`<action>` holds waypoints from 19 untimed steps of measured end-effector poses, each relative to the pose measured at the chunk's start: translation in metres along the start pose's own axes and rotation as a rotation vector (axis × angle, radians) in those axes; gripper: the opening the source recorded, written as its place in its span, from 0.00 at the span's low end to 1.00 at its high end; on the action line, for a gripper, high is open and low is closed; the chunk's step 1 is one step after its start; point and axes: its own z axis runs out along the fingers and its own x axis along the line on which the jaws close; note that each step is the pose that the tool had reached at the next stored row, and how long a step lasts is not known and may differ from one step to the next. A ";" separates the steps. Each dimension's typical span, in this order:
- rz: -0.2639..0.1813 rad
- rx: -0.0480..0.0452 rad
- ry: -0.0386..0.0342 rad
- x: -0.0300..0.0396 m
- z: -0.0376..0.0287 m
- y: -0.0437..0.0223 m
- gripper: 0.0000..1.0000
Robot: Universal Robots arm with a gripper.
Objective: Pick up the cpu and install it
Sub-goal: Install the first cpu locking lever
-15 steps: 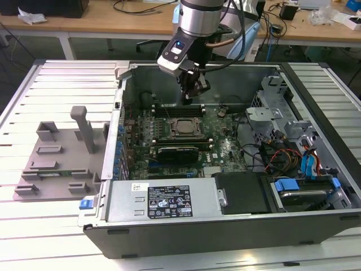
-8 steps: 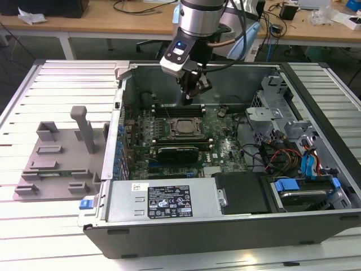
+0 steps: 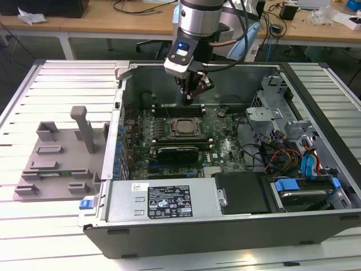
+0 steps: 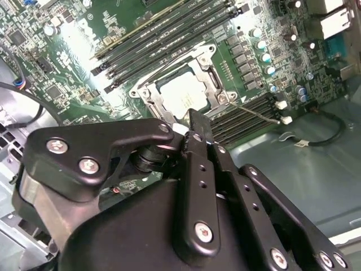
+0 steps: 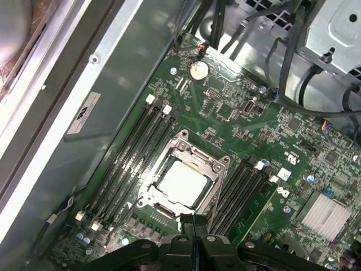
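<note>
We see an open computer case (image 3: pixel 169 217) lying on its side on a slatted metal desk (image 3: pixel 56 79). In the exterior view, a grey tray (image 3: pixel 56 164) with raised blocks lies on the desk at nine o'clock of the case, just beside its wall.

Inside the case is a green motherboard (image 3: pixel 225 149). The cpu (image 3: pixel 181 126), a small square chip with a pale metal top, sits flat in the metal socket frame (image 5: pixel 183 144) near the board's middle. We see it bright and square in both wrist views (image 4: pixel 181 95) (image 5: pixel 181 180). Rows of dark memory slots (image 5: pixel 127 164) run along both sides of the socket.

The robot arm reaches down into the case. Its black claw (image 3: pixel 189 97) hangs above the board, at twelve o'clock of the cpu in the exterior view, near it but not touching. In both wrist views the claw (image 4: pixel 194 118) (image 5: pixel 195 219) has its two fingers pressed together with nothing between them.
</note>
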 end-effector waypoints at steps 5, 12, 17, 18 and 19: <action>-0.044 -0.0007 -0.0026 0.0000 0.0000 0.0000 0.11; -0.104 -0.0017 -0.0062 0.0000 0.0000 0.0000 0.11; -0.152 -0.0026 -0.0091 0.0000 0.0000 0.0000 0.11; -0.158 -0.0026 -0.0094 0.0000 0.0000 0.0000 0.11; -0.170 -0.0028 -0.0101 0.0000 0.0000 0.0000 0.11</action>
